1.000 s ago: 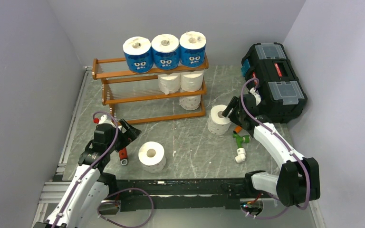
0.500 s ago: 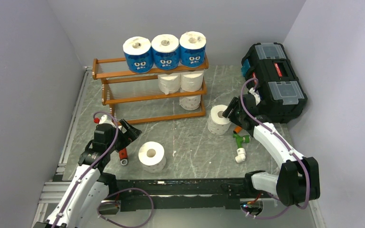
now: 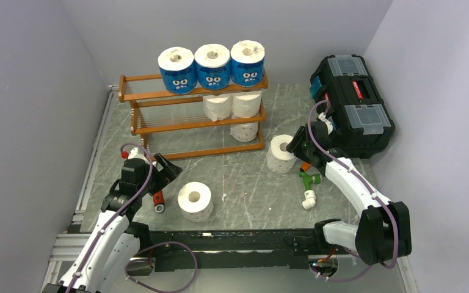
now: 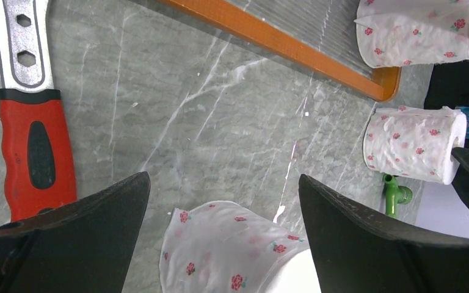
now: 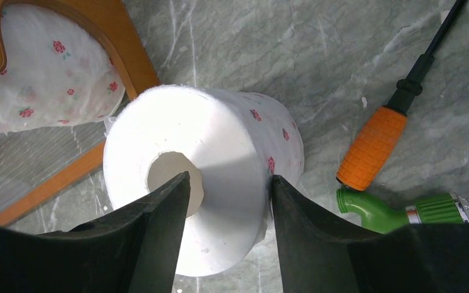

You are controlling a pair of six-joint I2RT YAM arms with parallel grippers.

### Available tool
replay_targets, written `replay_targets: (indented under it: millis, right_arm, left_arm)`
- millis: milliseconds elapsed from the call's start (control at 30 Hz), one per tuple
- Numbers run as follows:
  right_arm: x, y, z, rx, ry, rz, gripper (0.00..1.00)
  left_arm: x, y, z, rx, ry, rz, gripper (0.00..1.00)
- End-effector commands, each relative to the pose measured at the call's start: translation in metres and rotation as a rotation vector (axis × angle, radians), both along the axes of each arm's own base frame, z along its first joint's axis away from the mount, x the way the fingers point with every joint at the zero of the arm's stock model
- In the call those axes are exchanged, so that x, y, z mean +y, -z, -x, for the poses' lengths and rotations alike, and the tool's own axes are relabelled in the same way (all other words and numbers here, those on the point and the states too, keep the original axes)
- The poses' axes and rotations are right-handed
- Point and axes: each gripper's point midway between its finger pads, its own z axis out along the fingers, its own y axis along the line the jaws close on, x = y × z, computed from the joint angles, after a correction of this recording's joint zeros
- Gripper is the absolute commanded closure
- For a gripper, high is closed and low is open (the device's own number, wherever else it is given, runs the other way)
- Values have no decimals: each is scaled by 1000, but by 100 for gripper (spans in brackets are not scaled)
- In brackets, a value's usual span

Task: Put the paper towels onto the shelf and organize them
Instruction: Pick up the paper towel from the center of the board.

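A flowered paper towel roll [image 3: 279, 152] stands upright on the worktop [image 3: 238, 183], its core axis vertical, just beside the right end of the shelf [image 3: 159, 94]. The right claw [image 5: 229, 177] hangs directly over it, half open, one finger over the core and the other outside the wall; whether it is pinching cannot be told. The left claw [image 3: 166, 170], wide open and empty, is well apart.

The grey marbled surface [image 3: 238, 177] carries the wooden shelf [image 3: 159, 125] at the back and a black toolbox [image 3: 351, 104] at the right. One loose roll [image 3: 195, 200] stands near the front, another roll [image 3: 279, 154] just off the shelf's right end. Also lying here: a red-handled wrench [image 3: 157, 200], an orange-handled screwdriver [image 3: 305, 166], a green fitting [image 3: 310, 180] and a white elbow [image 3: 308, 199].
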Motion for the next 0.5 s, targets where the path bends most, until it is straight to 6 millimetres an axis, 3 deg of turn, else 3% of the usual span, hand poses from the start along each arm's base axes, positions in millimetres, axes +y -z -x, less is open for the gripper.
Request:
replay_targets:
  millis: [0,467]
  right_arm:
    - [3,-4,-3,-20,-16,3,47]
    - [1,-5,-2,-18,-19,15,64]
  left_arm:
    - [-5,-4,-3,-27,18,21,2]
    - [-6,-4,-3,-26,18,25,2]
